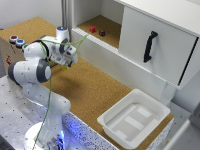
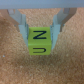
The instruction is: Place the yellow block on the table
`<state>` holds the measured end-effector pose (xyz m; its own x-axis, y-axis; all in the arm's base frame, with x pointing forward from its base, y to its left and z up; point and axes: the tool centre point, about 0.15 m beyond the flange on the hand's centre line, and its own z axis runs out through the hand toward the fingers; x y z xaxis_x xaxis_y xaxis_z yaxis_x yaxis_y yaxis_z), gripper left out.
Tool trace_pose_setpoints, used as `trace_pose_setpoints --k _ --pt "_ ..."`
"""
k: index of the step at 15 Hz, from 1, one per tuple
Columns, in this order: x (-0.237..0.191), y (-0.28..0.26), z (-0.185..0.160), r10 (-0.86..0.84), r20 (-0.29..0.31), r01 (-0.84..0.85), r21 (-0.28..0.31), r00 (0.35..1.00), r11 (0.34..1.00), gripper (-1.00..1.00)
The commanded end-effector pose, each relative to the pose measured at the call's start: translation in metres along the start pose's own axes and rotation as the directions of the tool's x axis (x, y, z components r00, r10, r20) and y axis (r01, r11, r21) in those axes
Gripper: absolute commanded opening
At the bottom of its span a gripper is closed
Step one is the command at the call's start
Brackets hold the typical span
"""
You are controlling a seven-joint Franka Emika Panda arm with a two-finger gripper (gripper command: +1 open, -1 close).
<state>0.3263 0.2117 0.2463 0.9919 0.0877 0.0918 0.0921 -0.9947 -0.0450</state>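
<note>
In the wrist view the yellow block [image 2: 41, 41], a yellow-green cube with dark letters on its faces, sits between my two fingers [image 2: 22, 22]. My gripper [image 2: 42, 31] is shut on its sides. A dark shadow lies on the cork just under the block; the block is clear of the surface. In the exterior view my gripper [image 1: 69, 54] hangs low over the far left part of the table [image 1: 95, 92], a speckled brown cork top. The hand holds the block there.
A white plastic bin [image 1: 134, 118] stands at the table's near right corner. Behind is a white cabinet [image 1: 170, 30] with a black handle [image 1: 149, 46]; small red [image 1: 92, 29] and dark [image 1: 102, 33] items lie on its shelf. A wooden crate [image 1: 10, 50] is at the left.
</note>
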Motion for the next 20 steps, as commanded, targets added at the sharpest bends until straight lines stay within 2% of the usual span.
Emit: trace_pose_setpoints --k 1,8,12,13,14,18,20 --pt "0.039 0.010 0.053 0.124 0.061 -0.128 0.078 0.990 0.989 -1.00" --pt "0.078 0.005 0.053 0.078 0.034 -0.080 0.069 0.996 0.994 -1.00" --pt "0.078 0.006 0.033 0.060 0.014 -0.060 -0.010 0.998 0.998 -1.00" --pt "0.076 0.008 0.024 0.062 0.007 -0.062 -0.044 0.998 0.997 1.00" --pt "0.071 0.012 0.016 0.084 -0.005 -0.084 -0.054 0.996 0.995 1.00" --pt "0.049 0.023 -0.014 0.126 -0.040 -0.128 -0.035 0.991 0.991 1.00" --pt "0.042 0.026 -0.034 0.147 -0.063 -0.145 0.033 0.987 0.989 1.00"
